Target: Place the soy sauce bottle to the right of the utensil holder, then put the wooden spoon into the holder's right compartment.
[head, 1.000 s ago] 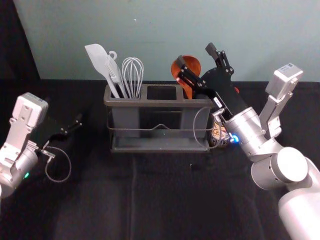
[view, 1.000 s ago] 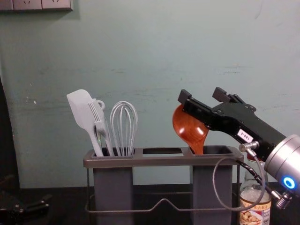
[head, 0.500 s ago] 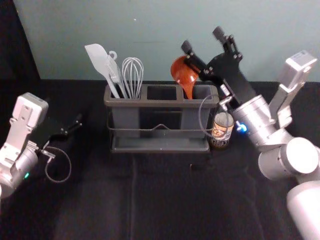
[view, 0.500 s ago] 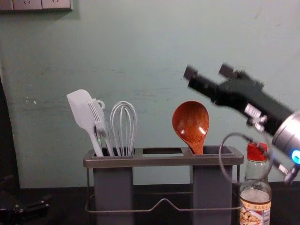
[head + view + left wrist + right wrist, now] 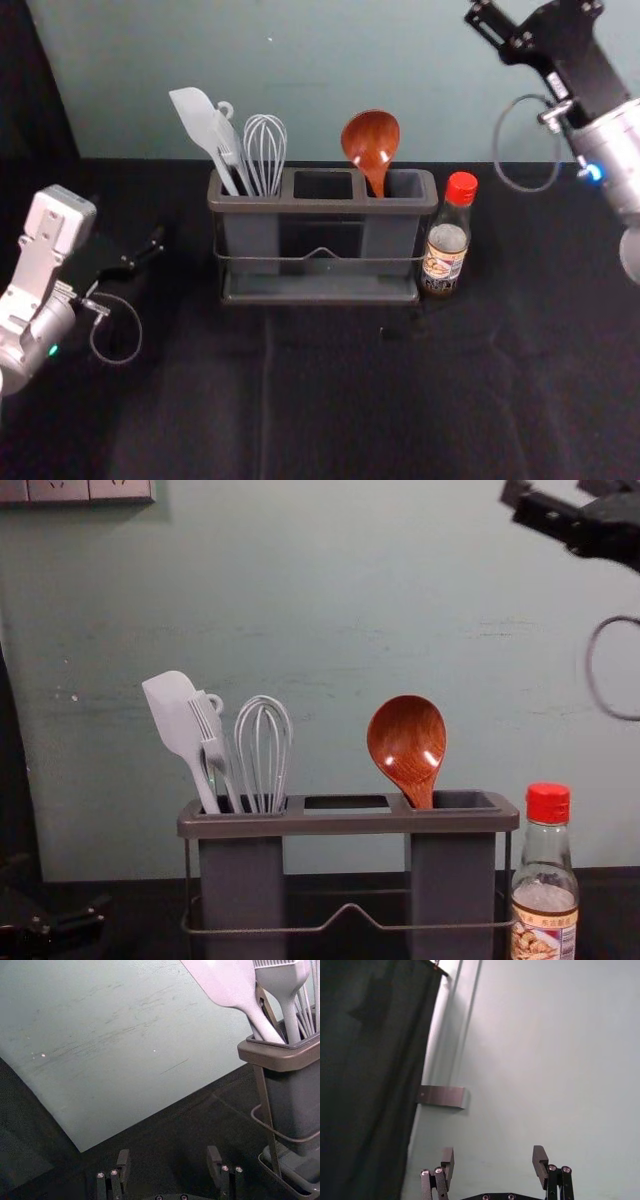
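One red-capped glass bottle (image 5: 546, 876), label (image 5: 541, 942) illegible, stands upright; one brown wooden spoon (image 5: 406, 742) points bowl-up. Right gripper (image 5: 556, 489), upper right, and left gripper (image 5: 150, 248), far left, hang spread.

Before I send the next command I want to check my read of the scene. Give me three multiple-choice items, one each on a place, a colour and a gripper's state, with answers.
1. Which compartment of the holder has the spoon in it?
A) left
B) middle
C) right

2. What colour is the cap on the bottle?
A) red
B) green
C) white

3. How is the right gripper?
A) shut on the bottle
B) open and empty
C) shut and empty

Answers:
1. C: the chest view shows the spoon's handle going down into the opening at the holder's right end.
2. A: the cap is plainly red in the head and chest views.
3. B: the right wrist view shows its fingers spread, with nothing between them.
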{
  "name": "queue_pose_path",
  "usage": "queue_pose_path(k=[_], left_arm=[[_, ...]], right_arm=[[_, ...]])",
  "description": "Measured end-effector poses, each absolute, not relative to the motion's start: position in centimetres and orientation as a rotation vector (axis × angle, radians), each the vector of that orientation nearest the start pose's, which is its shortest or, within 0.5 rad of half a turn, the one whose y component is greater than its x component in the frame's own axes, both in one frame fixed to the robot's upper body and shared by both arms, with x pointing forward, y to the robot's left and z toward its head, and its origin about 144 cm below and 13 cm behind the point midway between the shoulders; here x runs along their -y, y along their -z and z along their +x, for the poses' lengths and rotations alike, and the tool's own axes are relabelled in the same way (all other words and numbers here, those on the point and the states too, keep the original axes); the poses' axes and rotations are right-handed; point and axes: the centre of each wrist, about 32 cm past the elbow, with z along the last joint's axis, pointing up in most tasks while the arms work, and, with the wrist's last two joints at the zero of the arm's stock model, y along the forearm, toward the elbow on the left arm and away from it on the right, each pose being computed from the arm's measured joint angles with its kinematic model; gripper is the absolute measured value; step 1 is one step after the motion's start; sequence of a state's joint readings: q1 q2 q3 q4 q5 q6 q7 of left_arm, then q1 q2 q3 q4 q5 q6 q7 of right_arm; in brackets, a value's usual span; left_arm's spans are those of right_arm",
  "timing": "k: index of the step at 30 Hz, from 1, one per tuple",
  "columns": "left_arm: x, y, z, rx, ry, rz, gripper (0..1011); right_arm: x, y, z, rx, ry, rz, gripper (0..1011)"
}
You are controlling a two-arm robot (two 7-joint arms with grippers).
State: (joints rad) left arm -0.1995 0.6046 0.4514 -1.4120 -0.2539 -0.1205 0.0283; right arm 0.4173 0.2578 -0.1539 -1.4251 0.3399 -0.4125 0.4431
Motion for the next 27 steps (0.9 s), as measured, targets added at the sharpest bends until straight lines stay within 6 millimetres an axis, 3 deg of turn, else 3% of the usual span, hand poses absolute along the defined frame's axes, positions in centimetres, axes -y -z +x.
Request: queue_pose_path(k=[8, 15, 27], left_arm=[[-31.0, -114.0, 48.9, 0.285, -1.248, 0.304, 1000], [-31.0, -114.0, 48.9, 0.285, -1.248, 0.305, 1000], [-31.0, -114.0, 48.9, 0.285, -1.248, 0.304, 1000]], right_arm=[[30.4, -125.9, 55.7, 0.542, 1.057, 0.381, 1002], [32.3, -122.6, 54.3, 0.427, 1.194, 0.219, 1002], [32.7, -116.8, 52.9, 0.253, 1.250, 0.001, 1002]])
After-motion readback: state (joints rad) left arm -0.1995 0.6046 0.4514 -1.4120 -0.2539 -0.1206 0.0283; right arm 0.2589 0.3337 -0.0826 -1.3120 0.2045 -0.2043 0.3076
